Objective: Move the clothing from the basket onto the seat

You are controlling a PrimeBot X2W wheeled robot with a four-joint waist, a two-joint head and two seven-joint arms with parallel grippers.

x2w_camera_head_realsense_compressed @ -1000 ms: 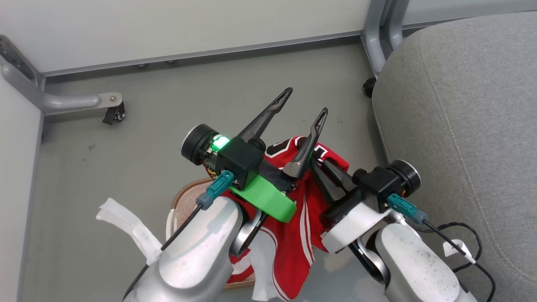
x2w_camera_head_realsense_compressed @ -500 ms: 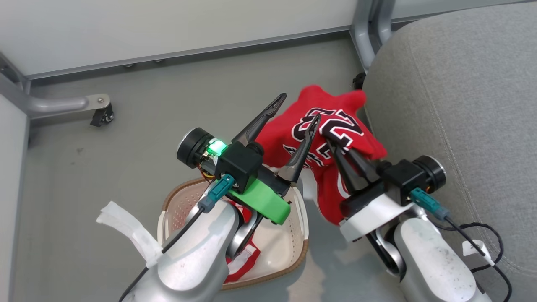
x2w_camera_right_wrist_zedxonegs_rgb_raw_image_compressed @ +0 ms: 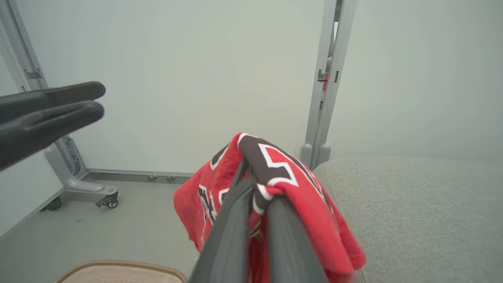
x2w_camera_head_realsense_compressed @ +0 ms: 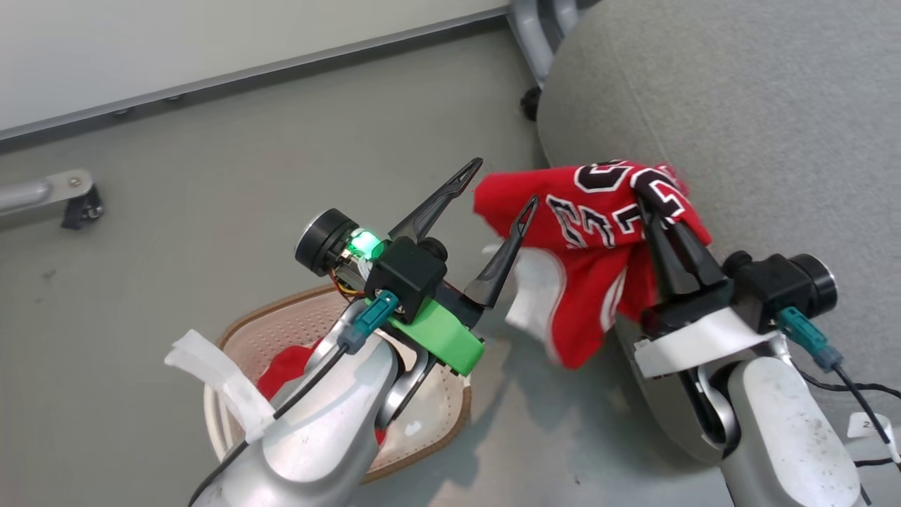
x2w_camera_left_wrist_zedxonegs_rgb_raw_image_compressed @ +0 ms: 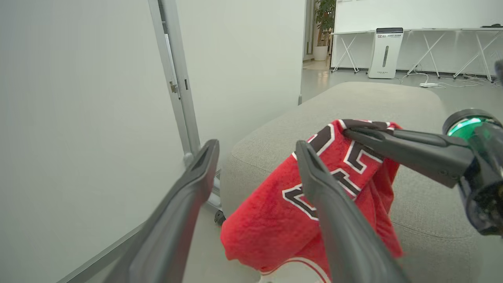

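My right gripper [x2w_camera_head_realsense_compressed: 644, 196] is shut on a red jersey [x2w_camera_head_realsense_compressed: 591, 232] with a black-and-white "23". The jersey hangs in the air over the left edge of the grey seat [x2w_camera_head_realsense_compressed: 739, 105], its lower part dangling beside the cushion. The wrist views show the same grip: right gripper [x2w_camera_right_wrist_zedxonegs_rgb_raw_image_compressed: 255, 184], jersey [x2w_camera_right_wrist_zedxonegs_rgb_raw_image_compressed: 306, 204], seat [x2w_camera_right_wrist_zedxonegs_rgb_raw_image_compressed: 412, 204]. My left gripper [x2w_camera_head_realsense_compressed: 504, 183] stands open and empty just left of the jersey [x2w_camera_left_wrist_zedxonegs_rgb_raw_image_compressed: 267, 228]. The cream basket [x2w_camera_head_realsense_compressed: 281, 327] sits on the floor under my left arm. A piece of red clothing [x2w_camera_head_realsense_compressed: 281, 370] lies in it, partly hidden.
White partition panels on grey wheeled frames stand behind, with a caster [x2w_camera_head_realsense_compressed: 77, 204] at the left and a frame leg [x2w_camera_head_realsense_compressed: 535, 28] by the seat. A black cable [x2w_camera_head_realsense_compressed: 845, 387] hangs from my right arm at the lower right. Grey floor lies left of the basket.
My right gripper has lifted the jersey out of the basket and carried it right to the seat's edge. The camera has turned right. The left gripper stays open.
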